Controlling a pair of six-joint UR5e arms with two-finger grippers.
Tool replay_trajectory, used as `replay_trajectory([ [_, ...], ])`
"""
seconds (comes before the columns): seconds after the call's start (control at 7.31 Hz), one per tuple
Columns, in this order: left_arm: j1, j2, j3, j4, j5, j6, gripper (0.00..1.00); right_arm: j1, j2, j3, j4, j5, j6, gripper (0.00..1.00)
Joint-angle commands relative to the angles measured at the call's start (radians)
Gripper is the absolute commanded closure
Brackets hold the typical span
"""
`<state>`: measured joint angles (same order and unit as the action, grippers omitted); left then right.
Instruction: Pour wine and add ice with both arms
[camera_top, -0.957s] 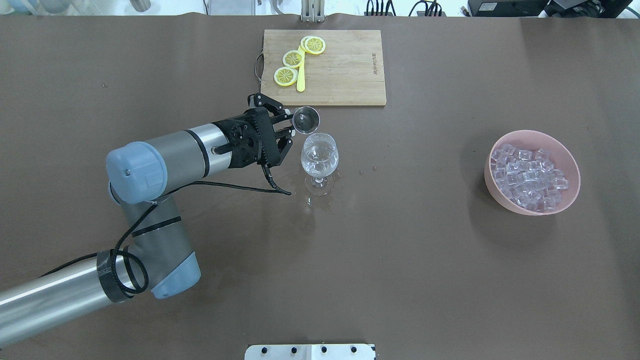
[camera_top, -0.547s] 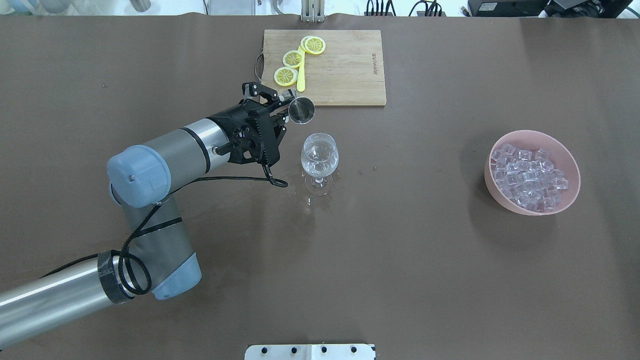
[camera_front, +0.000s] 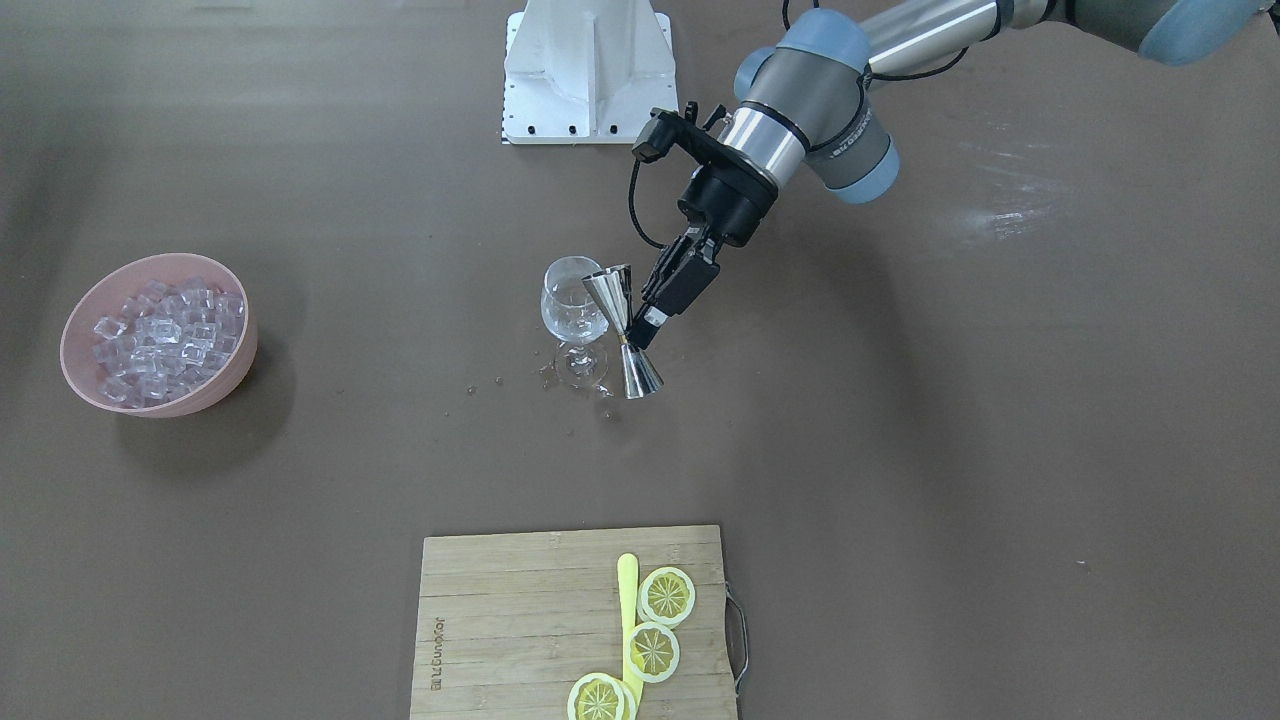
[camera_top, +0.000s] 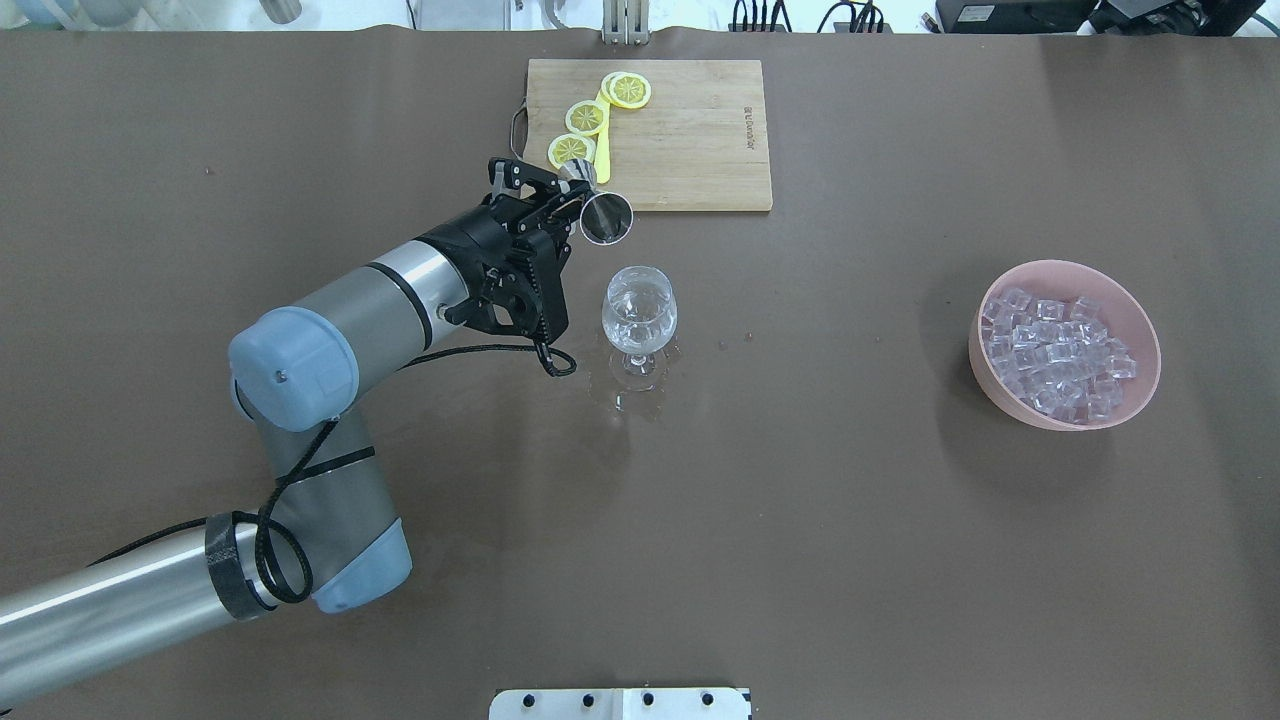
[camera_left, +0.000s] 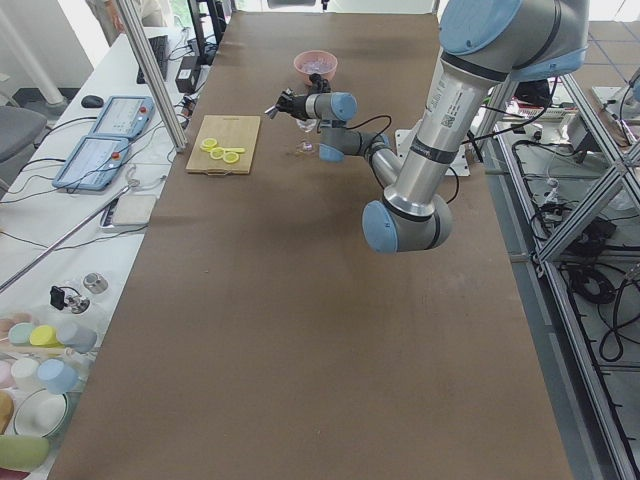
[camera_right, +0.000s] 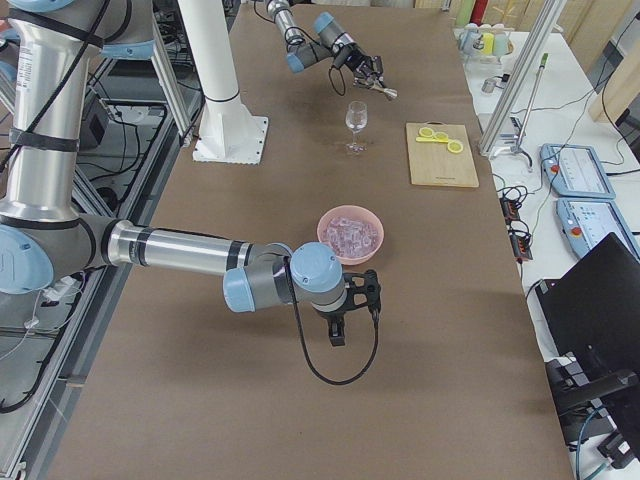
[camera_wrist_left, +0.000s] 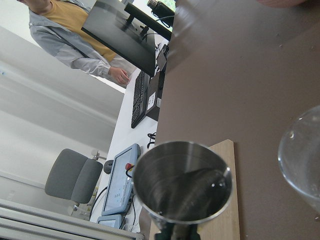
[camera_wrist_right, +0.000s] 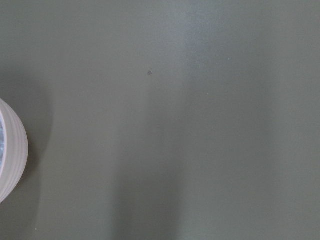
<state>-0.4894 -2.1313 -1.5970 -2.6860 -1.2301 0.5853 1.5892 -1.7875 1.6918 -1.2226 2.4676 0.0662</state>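
Wine (camera_top: 639, 318): small clear amount in the glass (camera_front: 565, 300), standing mid-table (camera_top: 800, 550); cutting board (camera_top: 690, 140) beyond it; pink bowl (camera_front: 228, 382) of ice (camera_top: 1060, 345) well apart; right claw (camera_right: 340, 325) near the bowl, empty, whether open or shut cannot be told; left claw (camera_front: 650, 318) clenched on the metal jigger (camera_front: 610, 292), just beside the glass.

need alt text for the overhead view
The left arm's pincer holds a tilted steel jigger just beyond a wine glass holding clear liquid on a brown table. A cutting board with lemon slices lies farther back; a pink bowl of ice sits at right.
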Motion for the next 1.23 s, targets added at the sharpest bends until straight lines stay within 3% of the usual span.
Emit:
replay_trajectory([
  [0.0,0.06,0.001,-0.001,0.0,0.09,0.059,1.0,0.002,-0.004,-0.001,0.0,0.023,0.0,0.0],
  [0.14,0.078,-0.001,-0.012,0.0,0.131,0.124,1.0,0.005,-0.006,0.0,0.0,0.031,0.0,0.0],
  [1.09,0.065,-0.033,-0.028,0.02,0.133,0.293,1.0,0.049,-0.026,0.008,0.002,0.08,0.0,0.0],
])
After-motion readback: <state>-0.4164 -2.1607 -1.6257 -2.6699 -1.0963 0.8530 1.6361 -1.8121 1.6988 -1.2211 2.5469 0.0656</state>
